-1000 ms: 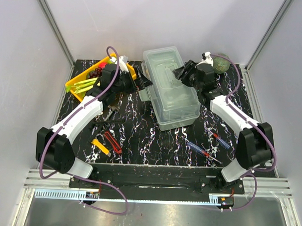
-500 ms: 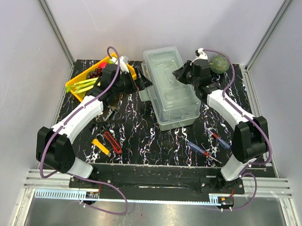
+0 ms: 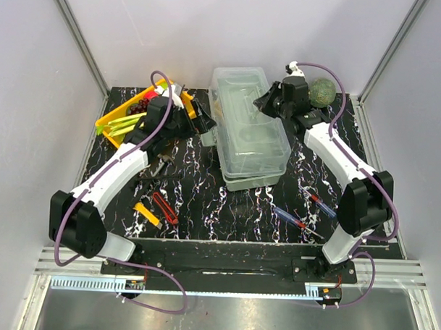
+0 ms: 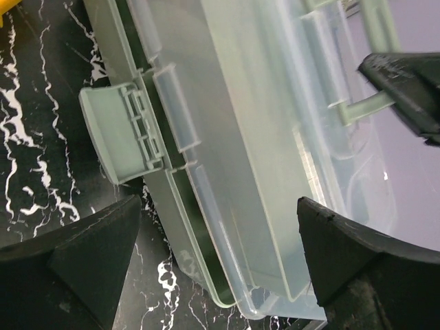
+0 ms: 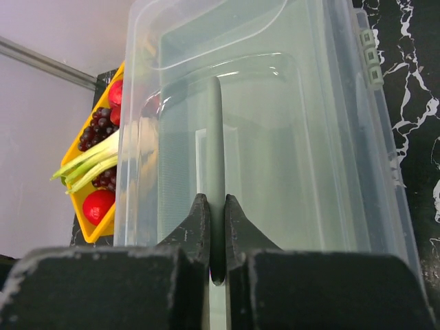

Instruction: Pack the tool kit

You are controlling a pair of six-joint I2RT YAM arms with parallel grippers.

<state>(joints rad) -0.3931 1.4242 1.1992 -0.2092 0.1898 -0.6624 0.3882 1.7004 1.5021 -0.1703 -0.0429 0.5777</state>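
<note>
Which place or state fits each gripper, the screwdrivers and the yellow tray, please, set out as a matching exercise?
1. left gripper
2. right gripper
3. screwdrivers
4. yellow tray

A. jaws shut on the lid handle
B. far left corner
C. jaws open by the toolbox latch
D. lying on the table, front right

Pairs: 1-C, 2-A, 3-D, 4-B

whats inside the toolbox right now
Through the clear lid of the toolbox only pale tray shapes show, no tools I can make out. The haze and the right pincer on the handle hide the bottom.
</note>
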